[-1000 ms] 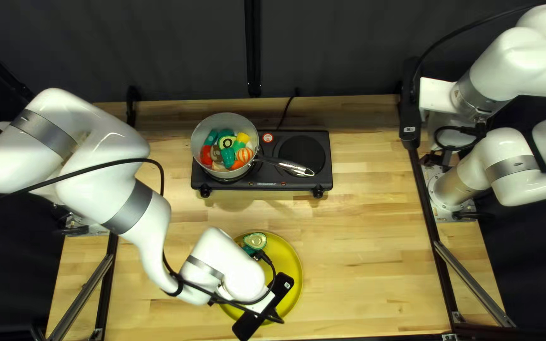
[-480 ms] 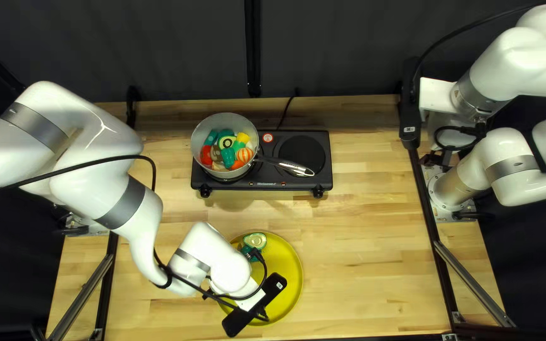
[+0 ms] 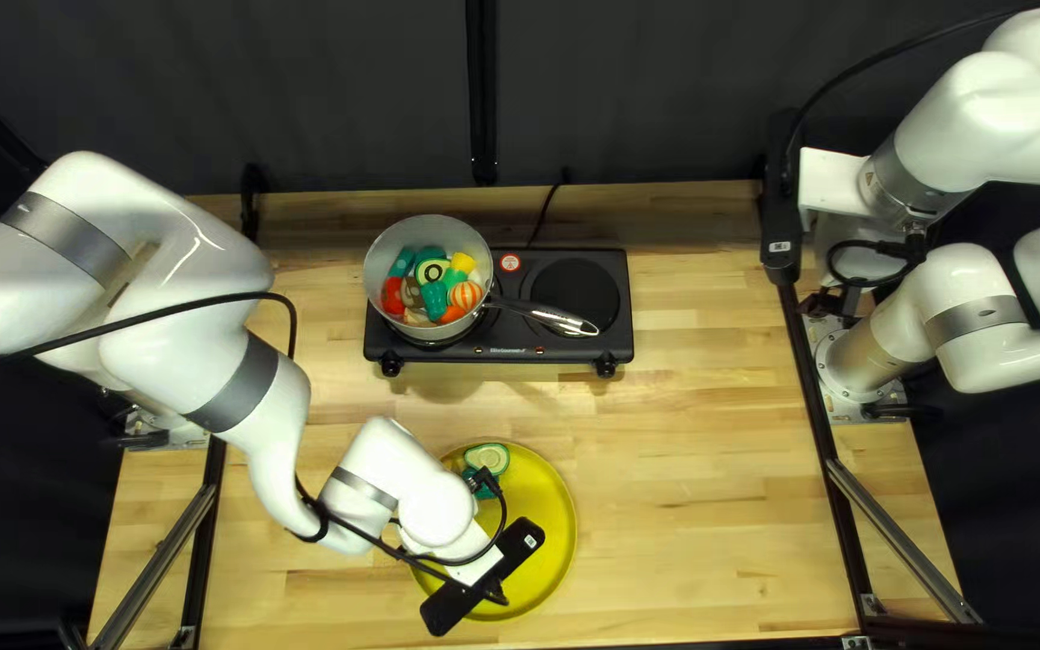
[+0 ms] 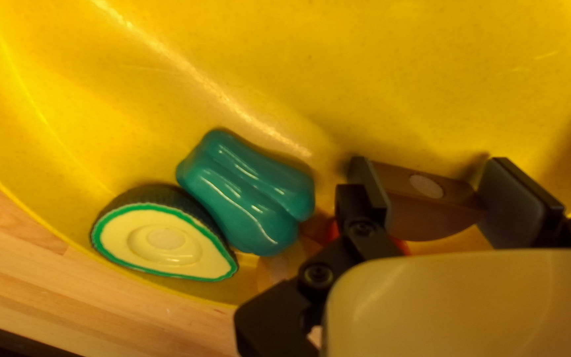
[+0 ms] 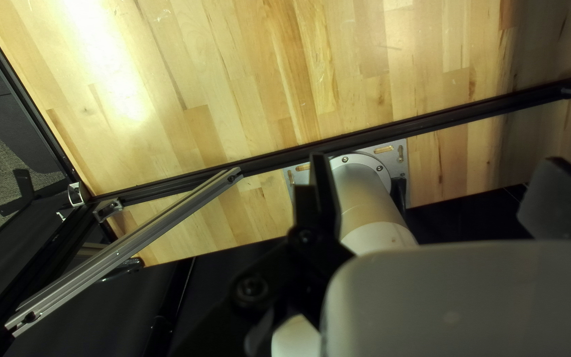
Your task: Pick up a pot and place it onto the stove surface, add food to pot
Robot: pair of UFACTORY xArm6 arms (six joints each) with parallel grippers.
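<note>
At the near side, my left gripper (image 3: pixel 482 578) is down over the yellow plate (image 3: pixel 554 518). My right gripper (image 3: pixel 781 205) hangs by the table's right edge. A grey pot (image 3: pixel 421 229) holding several food pieces (image 3: pixel 433 289) rests on the stove's (image 3: pixel 610 331) left burner. In the left wrist view, my left gripper (image 4: pixel 434 198) has a brown food piece (image 4: pixel 424 205) between both fingers, touching them. Beside it in the plate (image 4: pixel 365 66) lie a teal pepper (image 4: pixel 246 192) and a halved avocado (image 4: pixel 166 241); something red is partly hidden. In the right wrist view my right gripper (image 5: pixel 431 192) stands open, holding nothing.
The pot's handle (image 3: pixel 544 315) points right across the stove, beside the bare right burner (image 3: pixel 574 291). A cable (image 3: pixel 547 211) runs behind the stove. A metal bar (image 5: pixel 133 244) and my right arm's base (image 5: pixel 365 192) show below the right gripper.
My left gripper has shifted slightly left over the plate, mostly in the first half second. The pot, stove and right arm have not moved.
</note>
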